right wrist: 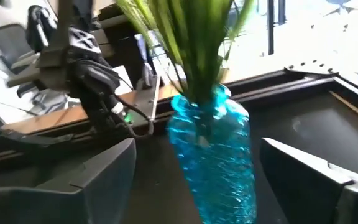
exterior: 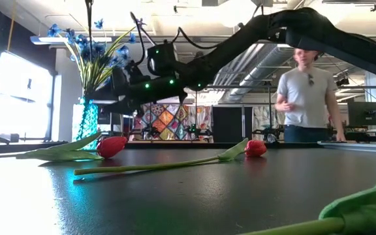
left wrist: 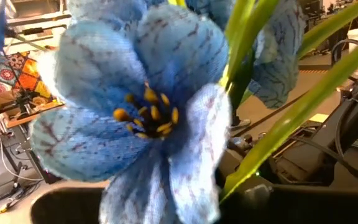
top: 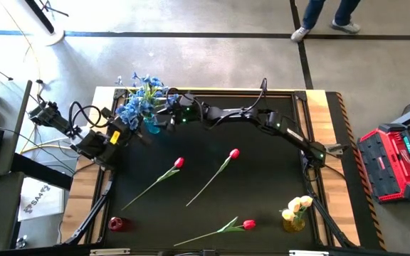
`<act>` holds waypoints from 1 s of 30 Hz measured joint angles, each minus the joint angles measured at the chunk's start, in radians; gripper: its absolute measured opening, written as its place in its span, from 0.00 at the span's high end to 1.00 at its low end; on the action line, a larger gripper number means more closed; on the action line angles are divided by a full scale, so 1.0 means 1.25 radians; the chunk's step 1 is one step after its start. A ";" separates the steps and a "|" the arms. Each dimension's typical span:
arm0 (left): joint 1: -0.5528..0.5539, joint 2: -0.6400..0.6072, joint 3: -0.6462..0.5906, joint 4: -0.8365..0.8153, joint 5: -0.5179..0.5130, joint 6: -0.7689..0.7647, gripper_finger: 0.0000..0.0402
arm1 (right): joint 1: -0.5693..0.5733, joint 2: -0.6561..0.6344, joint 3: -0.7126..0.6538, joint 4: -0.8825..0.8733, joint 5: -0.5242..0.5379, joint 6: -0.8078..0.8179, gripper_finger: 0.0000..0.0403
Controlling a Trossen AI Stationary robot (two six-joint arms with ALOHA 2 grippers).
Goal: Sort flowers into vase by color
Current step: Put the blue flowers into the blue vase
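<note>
With its fingers spread wide on either side of the blue vase (right wrist: 219,155) and pinching nothing, the right gripper (top: 179,112) sits at the table's far left corner, the blue flowers (top: 139,96) standing upright in that vase. Three red tulips remain flat on the mat: one (top: 179,163) left of centre, one (top: 233,153) mid-table, one (top: 248,225) at the near edge, their stems running diagonally toward the near left. The right arm probably reaches them more freely. The left gripper (top: 123,128), pressed together, waits just beside the blooms, crowding that corner. A red vase (top: 117,224) lies near left; the yellow tulips (top: 299,206) stand near right.
</note>
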 joint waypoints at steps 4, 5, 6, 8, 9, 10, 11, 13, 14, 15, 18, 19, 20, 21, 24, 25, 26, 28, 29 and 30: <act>0.000 0.000 0.000 -0.013 0.000 -0.002 1.00 | -0.002 0.005 0.002 0.005 0.037 -0.002 0.13; 0.000 0.000 0.000 -0.019 0.000 -0.004 1.00 | -0.002 0.005 0.002 0.008 0.043 -0.014 0.12; 0.001 0.000 0.000 -0.024 0.000 -0.014 1.00 | -0.002 0.005 0.003 0.009 0.054 -0.025 0.11; 0.007 0.000 0.000 -0.040 0.000 -0.034 1.00 | -0.003 0.005 0.003 0.004 0.068 -0.042 0.10; 0.010 0.000 0.000 -0.048 0.000 -0.046 1.00 | -0.003 0.008 0.003 0.004 0.071 -0.044 0.10; 0.013 0.000 0.000 -0.056 0.000 -0.059 1.00 | -0.003 0.011 0.003 0.004 0.071 -0.040 0.10; 0.015 0.000 0.000 -0.062 0.001 -0.067 1.00 | -0.003 0.012 0.003 -0.007 0.069 -0.032 0.10; 0.017 0.000 0.000 -0.074 0.000 -0.081 1.00 | -0.002 0.013 0.003 -0.030 0.067 -0.029 0.10; 0.017 0.000 0.000 -0.080 0.000 -0.085 1.00 | 0.000 0.013 0.003 -0.036 0.067 -0.030 0.10; 0.017 0.000 0.000 -0.085 0.000 -0.086 1.00 | 0.002 0.013 0.003 -0.037 0.066 -0.034 0.10; 0.017 0.000 0.000 -0.088 0.001 -0.101 1.00 | 0.006 0.013 0.003 -0.037 0.063 -0.032 0.12; 0.017 0.000 0.000 -0.087 0.001 -0.107 1.00 | 0.006 0.013 0.003 -0.037 0.059 -0.029 0.13; 0.017 0.000 0.000 -0.087 0.001 -0.111 1.00 | 0.006 0.014 0.003 -0.037 0.058 -0.030 0.14; 0.017 0.000 0.000 -0.087 0.001 -0.120 1.00 | 0.007 0.019 0.003 -0.028 0.059 -0.035 0.15; 0.017 0.000 0.000 -0.085 0.001 -0.129 1.00 | 0.008 0.031 0.002 -0.010 0.062 -0.030 0.16; 0.017 0.000 0.000 -0.086 0.001 -0.127 1.00 | 0.007 0.036 0.002 0.000 0.063 -0.020 0.16; 0.019 0.000 0.000 -0.088 0.001 -0.118 1.00 | 0.006 0.038 0.002 -0.003 0.062 -0.014 0.16; 0.030 0.000 0.000 -0.097 0.001 -0.106 1.00 | 0.006 0.038 0.002 -0.004 0.061 -0.012 0.16; 0.037 0.000 0.000 -0.106 0.001 -0.106 1.00 | 0.006 0.038 0.002 0.006 0.060 -0.021 0.16; 0.045 0.000 0.000 -0.112 0.001 -0.108 1.00 | 0.006 0.038 0.002 0.019 0.060 -0.033 0.16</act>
